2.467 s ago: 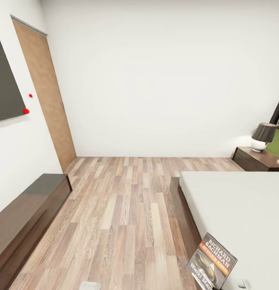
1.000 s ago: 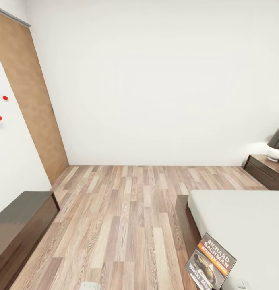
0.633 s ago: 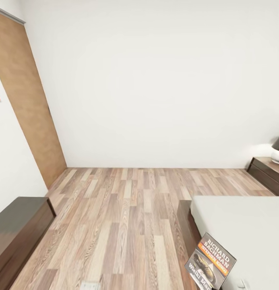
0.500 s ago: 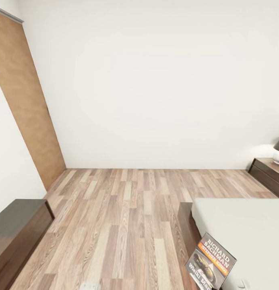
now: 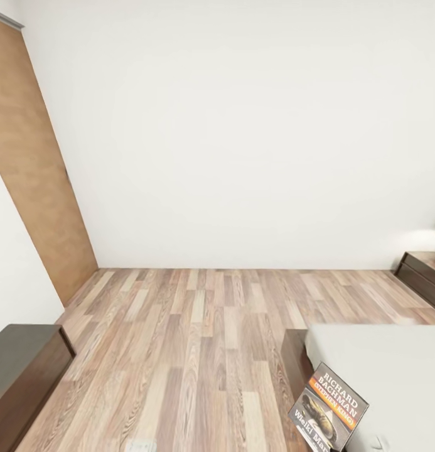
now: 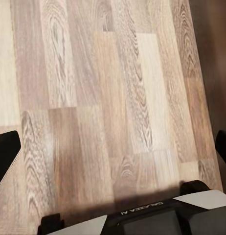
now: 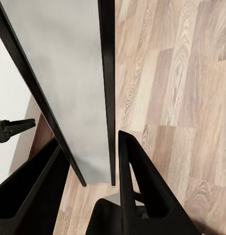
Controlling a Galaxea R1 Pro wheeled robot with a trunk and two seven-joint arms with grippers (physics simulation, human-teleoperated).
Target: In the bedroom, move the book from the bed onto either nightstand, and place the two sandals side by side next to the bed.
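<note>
From the head camera, a wide stretch of bare wood-plank floor runs to the plain white wall, with a tan wooden door at the left. The corner of a long low dark-brown bench juts in at lower left; opposite it lies the large low bed with grey mattress and dark frame. The thin paperback book with orange-red band and white lettering stands tilted over the bed's near corner. A low dark-brown nightstand sits at the far right edge. In the left wrist view, the left gripper is spread wide over planks. In the right wrist view, the right gripper clamps the book's thin edge.
</note>
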